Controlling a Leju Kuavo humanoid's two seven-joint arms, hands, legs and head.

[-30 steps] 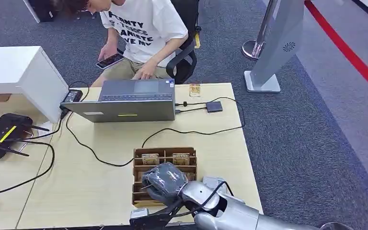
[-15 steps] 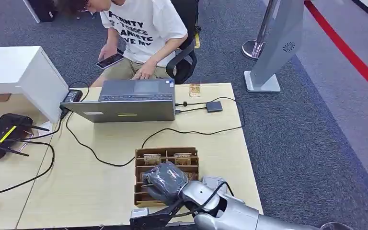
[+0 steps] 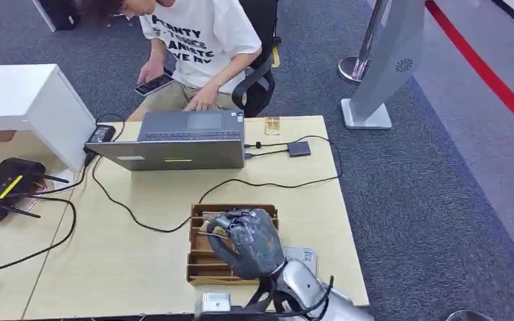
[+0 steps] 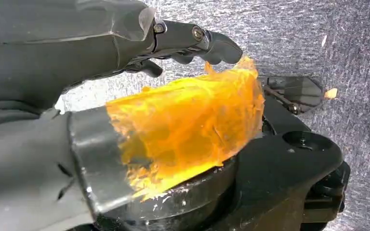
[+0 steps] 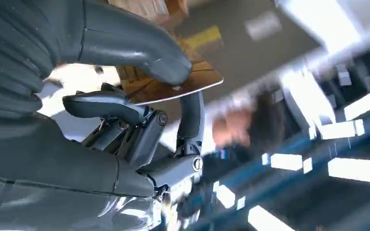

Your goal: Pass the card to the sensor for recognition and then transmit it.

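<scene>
Nearest the camera, at the table's front edge: right hand (image 3: pixel 247 242) raised over the cardboard card box (image 3: pixel 201 257), fingers partly curled above the slots. Pinched between thumb and a finger, seen close from the wrist: a brown-and-gold card (image 5: pixel 173 84), flat, one edge catching the light, the other fingers (image 5: pixel 103 106) loose and apart beneath it. From the head view, the card's edge showing at the fingertips, left of the hand's dark back. Just beside the wrist, a small pale gadget (image 3: pixel 301 255) on the tabletop.

Off the table, hanging over grey carpet: left hand (image 4: pixel 77 96), fingers (image 4: pixel 212 45) stretched out straight with nothing between them, thumb wrapped in torn orange film (image 4: pixel 188 125).

In the box's far row, more cards (image 3: pixel 209 215) standing on edge, partly covered by the fingertips.

Farther along the pale wooden table (image 3: pixel 140 254): a black cable (image 3: pixel 268 183) looping across the middle, then an open grey laptop (image 3: pixel 177 140), a small dark square device (image 3: pixel 299 148) wired to its side, and another card (image 3: pixel 272 125) lying near the far edge. At left, a black router (image 3: pixel 3 187) with antennas.

Beyond the table, a person in a white printed T-shirt (image 3: pixel 201 40) seated in an office chair, phone (image 3: pixel 152 85) in hand. At far right, a grey floor stand (image 3: pixel 388 60) on the carpet.
</scene>
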